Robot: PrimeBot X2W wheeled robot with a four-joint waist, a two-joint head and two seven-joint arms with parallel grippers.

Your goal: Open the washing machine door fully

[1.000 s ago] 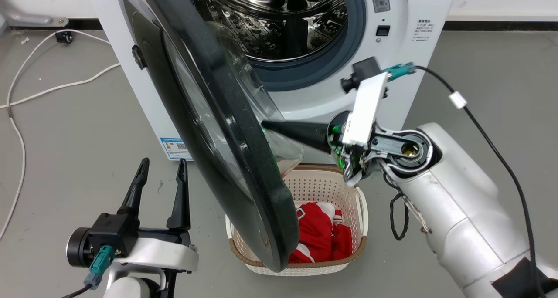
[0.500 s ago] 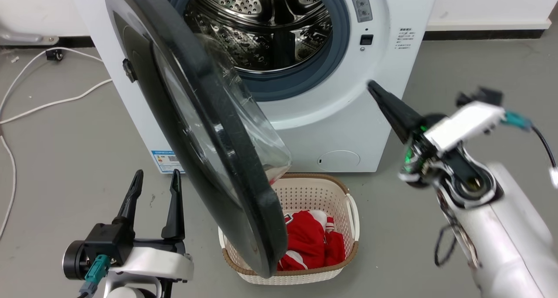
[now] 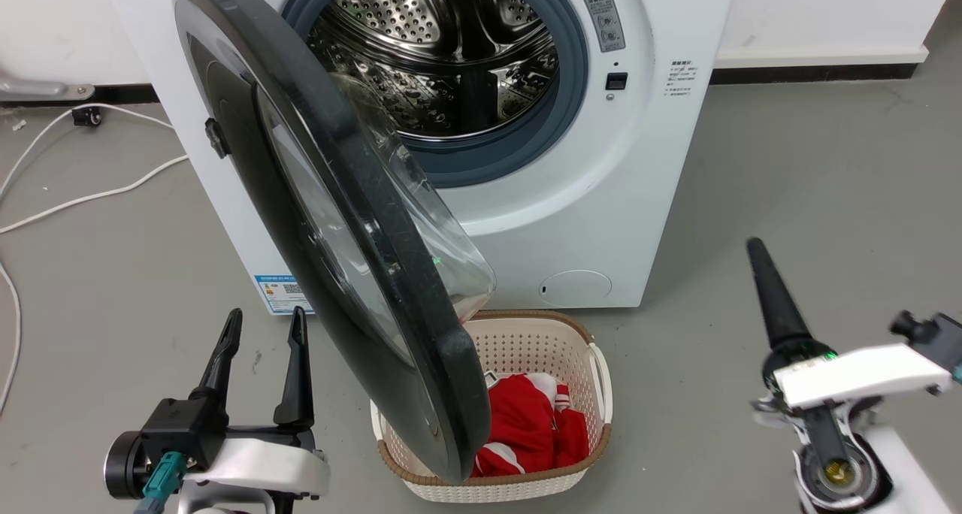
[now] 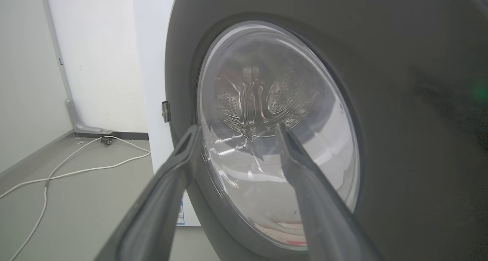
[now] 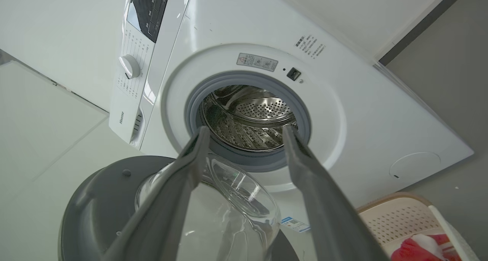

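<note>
Far on the left, a white cable (image 3: 75, 198) lies loose on the grey floor, well away from the work.

Next comes the left end effector (image 3: 267, 317). Its two dark fingers are spread apart and hold nothing. It points up at the outer side of the washing machine door (image 3: 361, 273), near it but not touching. In the left wrist view the door's round glass (image 4: 274, 139) shows right behind the fingers. I think it waits there because that is the side the door swings toward. If the door goes much farther, it could bump these fingers.

The door hangs from its hinge on the left side of the washing machine (image 3: 601, 221). It sticks out toward the robot, with its thick black rim almost edge-on in the head view. Its low edge hangs in front of the laundry basket (image 3: 594, 364), which sits on the floor just before the machine with red clothes (image 3: 526, 424) inside. The basket is likely there so the clothes are close to the hole.

Behind the door, the steel drum (image 3: 443, 71) is wide open to see, so the door looks close to fully open. Maybe it can still swing a bit more.

On the right, the right end effector (image 3: 757, 255) is well apart from the door. Its fingers are spread too, as the right wrist view shows, and they grip nothing.
</note>
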